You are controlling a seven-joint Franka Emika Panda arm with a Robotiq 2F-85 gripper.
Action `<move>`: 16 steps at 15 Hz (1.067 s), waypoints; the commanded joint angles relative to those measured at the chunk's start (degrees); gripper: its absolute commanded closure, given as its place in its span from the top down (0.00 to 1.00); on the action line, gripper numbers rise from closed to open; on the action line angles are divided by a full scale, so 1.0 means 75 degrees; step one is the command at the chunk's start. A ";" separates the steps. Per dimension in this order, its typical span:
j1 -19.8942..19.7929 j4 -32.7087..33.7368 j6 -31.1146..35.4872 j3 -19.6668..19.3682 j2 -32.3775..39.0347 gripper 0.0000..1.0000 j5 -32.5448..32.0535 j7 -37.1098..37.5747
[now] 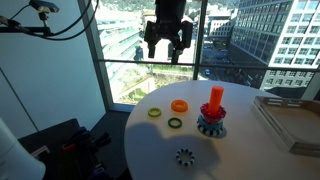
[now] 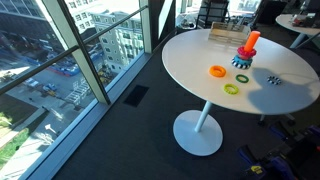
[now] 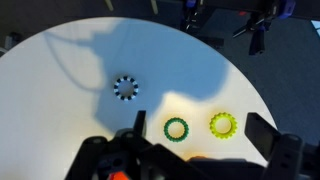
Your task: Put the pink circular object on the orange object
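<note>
The orange peg [image 1: 216,96] stands upright on its teal gear base [image 1: 211,125] on the white round table [image 1: 150,150]. A pink band [image 1: 212,111] shows round the peg's foot, which looks like the pink ring seated on it; it also shows in an exterior view [image 2: 244,52], below the peg [image 2: 252,40]. My gripper [image 1: 167,40] hangs high above the table, open and empty. In the wrist view the open jaws [image 3: 200,131] frame a green ring [image 3: 176,128] and a yellow-green ring [image 3: 222,125].
A flat orange ring [image 1: 179,105], a yellow-green ring [image 1: 155,113] and a green ring [image 1: 175,122] lie left of the peg. A small black-and-white gear [image 1: 184,156] lies nearer the table edge. A wooden tray [image 1: 290,120] is on the right. A glass wall stands behind.
</note>
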 commanded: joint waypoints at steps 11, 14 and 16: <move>0.0038 -0.1595 0.1403 -0.0143 -0.1784 1.00 -0.0056 0.1285; 0.0074 -0.1436 0.1242 -0.0160 -0.1609 1.00 -0.0015 0.1126; 0.0074 -0.1455 0.1260 -0.0160 -0.1609 1.00 -0.0015 0.1127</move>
